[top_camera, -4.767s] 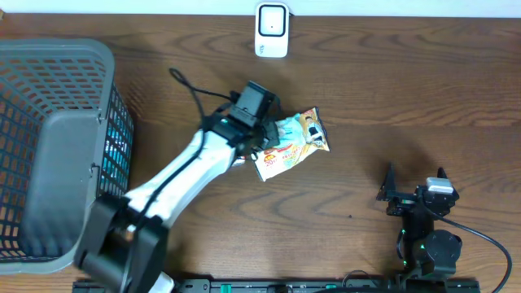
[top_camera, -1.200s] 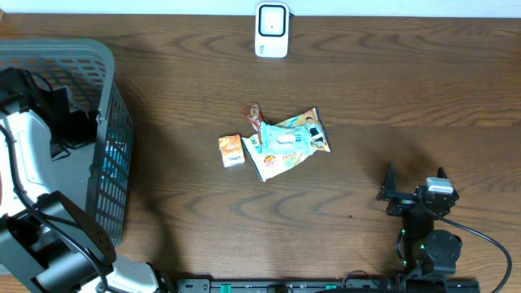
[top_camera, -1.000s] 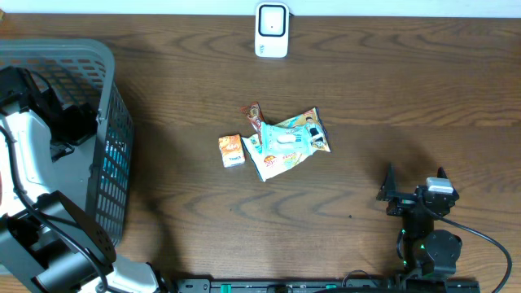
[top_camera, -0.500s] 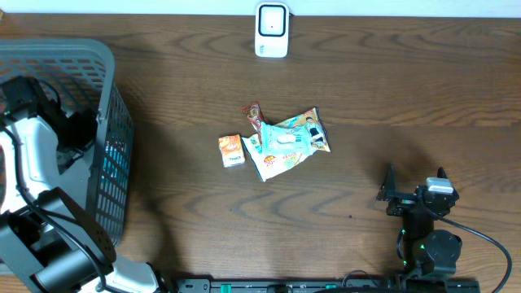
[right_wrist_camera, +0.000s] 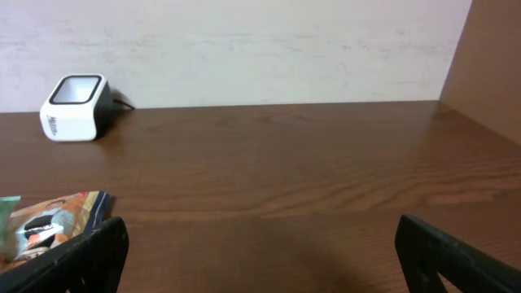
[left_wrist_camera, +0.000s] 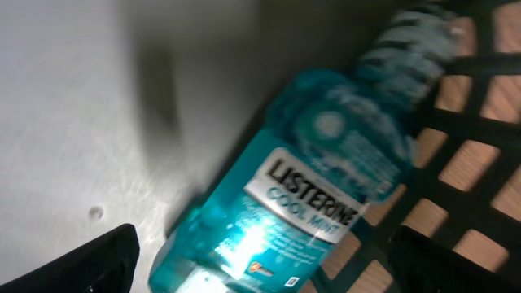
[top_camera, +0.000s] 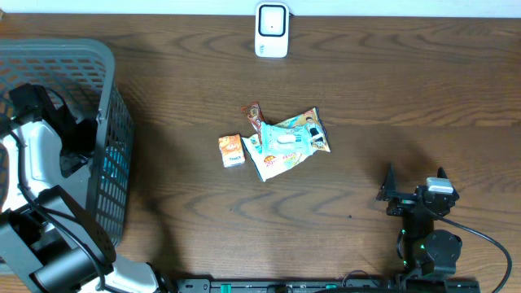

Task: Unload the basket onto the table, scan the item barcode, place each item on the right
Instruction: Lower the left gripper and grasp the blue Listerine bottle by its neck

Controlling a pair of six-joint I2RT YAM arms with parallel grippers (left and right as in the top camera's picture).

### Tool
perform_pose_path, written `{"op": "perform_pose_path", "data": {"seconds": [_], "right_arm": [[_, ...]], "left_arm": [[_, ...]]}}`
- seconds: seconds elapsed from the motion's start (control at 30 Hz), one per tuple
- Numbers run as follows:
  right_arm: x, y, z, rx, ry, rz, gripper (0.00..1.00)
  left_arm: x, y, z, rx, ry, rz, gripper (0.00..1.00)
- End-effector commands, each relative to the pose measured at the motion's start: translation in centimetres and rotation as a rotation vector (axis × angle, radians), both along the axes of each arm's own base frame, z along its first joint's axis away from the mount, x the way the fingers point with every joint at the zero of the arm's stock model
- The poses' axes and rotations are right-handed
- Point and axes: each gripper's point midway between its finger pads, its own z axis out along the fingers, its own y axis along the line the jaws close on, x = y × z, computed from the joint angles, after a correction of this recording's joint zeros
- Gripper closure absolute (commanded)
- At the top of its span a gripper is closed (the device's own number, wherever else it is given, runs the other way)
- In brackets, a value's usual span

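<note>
Left gripper [left_wrist_camera: 269, 273] wide open just above mouthwash bottle [left_wrist_camera: 317, 195] in basket [top_camera: 49, 57], likely lining up pick; right gripper [top_camera: 415, 185] open, idle.

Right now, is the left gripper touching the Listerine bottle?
Apart. Left wrist view: gaps separate the Listerine bottle from both fingers of the left gripper.

Mouthwash bottle [left_wrist_camera: 309, 195] inside basket [top_camera: 57, 53]

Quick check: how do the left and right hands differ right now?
The left hand is down in the basket, over a teal mouthwash bottle; the right hand sits low over the table, away from the basket. The left hand looks at the basket floor, the right hand toward the scanner. Both are open and empty.
</note>
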Motion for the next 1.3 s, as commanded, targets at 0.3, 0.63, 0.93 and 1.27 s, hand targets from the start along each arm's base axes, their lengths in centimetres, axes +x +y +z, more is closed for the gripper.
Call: {"op": "perform_pose_path", "data": {"seconds": [0.3, 0.63, 0.93, 1.27], "right_arm": [[0.0, -0.2, -0.1, -0.011, 0.003, -0.008, 0.01], [0.0, -0.2, -0.1, -0.011, 0.003, -0.008, 0.01], [0.0, -0.2, -0.1, -0.011, 0.003, -0.008, 0.01], [0.0, -0.2, -0.1, -0.011, 0.003, -0.008, 0.01]], "left_arm": [[-1.2, -1.9, -0.7, -0.007, 0.016, -0.36, 0.02], [-1.0, -0.2, -1.1, 0.082, 0.032, -0.355, 0.02], [-1.6, -1.5, -3.6, 0.048, 0.011, -0.416, 0.02], [-2.9, 0.2, -8.4, 0.075, 0.149, -0.335, 0.02]]}}
